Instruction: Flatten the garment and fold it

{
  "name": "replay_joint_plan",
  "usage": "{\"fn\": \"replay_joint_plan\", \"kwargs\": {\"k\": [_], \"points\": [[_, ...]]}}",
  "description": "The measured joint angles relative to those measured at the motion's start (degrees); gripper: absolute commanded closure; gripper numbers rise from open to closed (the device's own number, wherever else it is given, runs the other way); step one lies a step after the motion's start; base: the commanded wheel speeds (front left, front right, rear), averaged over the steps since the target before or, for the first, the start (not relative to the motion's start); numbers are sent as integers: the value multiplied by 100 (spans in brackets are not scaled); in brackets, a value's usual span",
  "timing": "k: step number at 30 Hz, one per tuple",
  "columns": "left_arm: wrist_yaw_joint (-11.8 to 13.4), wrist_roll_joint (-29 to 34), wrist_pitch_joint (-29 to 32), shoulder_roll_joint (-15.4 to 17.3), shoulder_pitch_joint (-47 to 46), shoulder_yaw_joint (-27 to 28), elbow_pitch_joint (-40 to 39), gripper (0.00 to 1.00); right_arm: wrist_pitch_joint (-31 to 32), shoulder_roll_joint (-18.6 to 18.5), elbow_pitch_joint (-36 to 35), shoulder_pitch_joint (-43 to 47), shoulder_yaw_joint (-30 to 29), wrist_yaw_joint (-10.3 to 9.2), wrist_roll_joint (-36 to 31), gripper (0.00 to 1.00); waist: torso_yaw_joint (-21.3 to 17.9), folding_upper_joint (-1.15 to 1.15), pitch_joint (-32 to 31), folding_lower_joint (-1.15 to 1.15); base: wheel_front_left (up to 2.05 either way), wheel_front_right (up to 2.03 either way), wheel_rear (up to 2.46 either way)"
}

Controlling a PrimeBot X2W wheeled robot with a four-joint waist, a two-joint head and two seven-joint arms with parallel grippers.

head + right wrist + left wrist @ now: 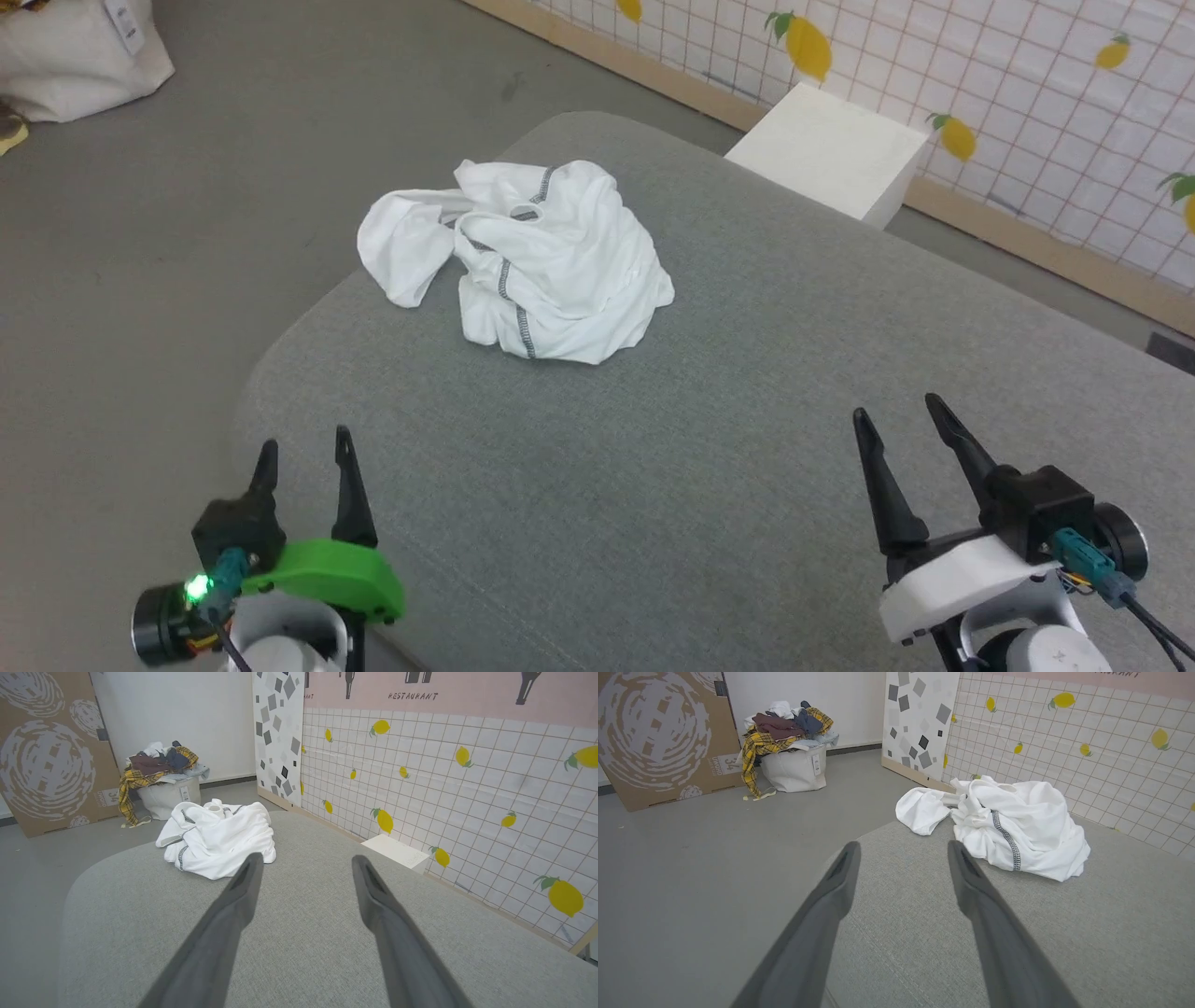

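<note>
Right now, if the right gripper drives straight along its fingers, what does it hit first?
Probably the tiled wall. The right gripper points over bare cushion, with the shirt off to its left and the white box low on its right. Depth is unclear.

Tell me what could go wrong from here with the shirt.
1. The garment is bunched in overlapping layers; a pinch may catch several at once and fail to spread it.
2. It lies near the rounded edge of the grey padded surface; a tug toward the floor could slide it off.
</note>
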Motion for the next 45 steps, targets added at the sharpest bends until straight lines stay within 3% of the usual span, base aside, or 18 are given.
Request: {"fn": "replay_joint_plan", "kwargs": {"k": [5,8,18,20,23,24,33,35,37,40,45], "points": [[-193,-328,88,38,-825,22,290,0,172,4,-165,-238,70,0,-178,0,27,0,260,0,0,0,0],[-509,-860,433,122,-2171,168,1028,0,423,7,-450,-667,215,0,-508,0,-9,0,692,0,0,0,0],[-1071,-1582,1305,759,-4414,626,2359,0,695,-219,-931,-1591,390,0,-762,0,-387,0,2012,1,0,0,0],[-1209,-1898,1902,1009,-4837,778,2613,0,693,-226,-1040,-1795,382,0,-769,0,-662,0,2630,1,0,0,0],[-1257,-2131,2491,1148,-4994,849,2753,0,686,-243,-1071,-1845,339,0,-772,0,-873,0,3050,1,0,0,0],[-1256,-2360,3089,1235,-5029,943,2853,0,636,-248,-1067,-1864,312,0,-776,0,-1090,0,3421,2,0,0,0],[-828,-3036,4919,1464,-4795,1161,2820,0,386,-125,-968,-1951,308,1,-755,0,-1825,0,3949,1,0,0,0],[-824,-3164,5285,1540,-4707,1171,2660,55,321,-116,-880,-1949,303,1,-726,0,-1913,0,3915,1,0,0,0],[-831,-3252,5449,1550,-4507,1173,2412,100,244,-102,-722,-1944,303,1,-675,0,-1978,0,3813,1,0,0,0],[-903,-3086,5177,1599,-4180,1103,1997,100,143,-70,-482,-1851,313,1,-594,0,-2060,0,3604,1,0,0,0],[-1120,-2320,4001,1901,-3847,944,1485,100,-58,-32,-43,-1480,271,0,-427,0,-2169,0,3092,1,0,0,0]]}}
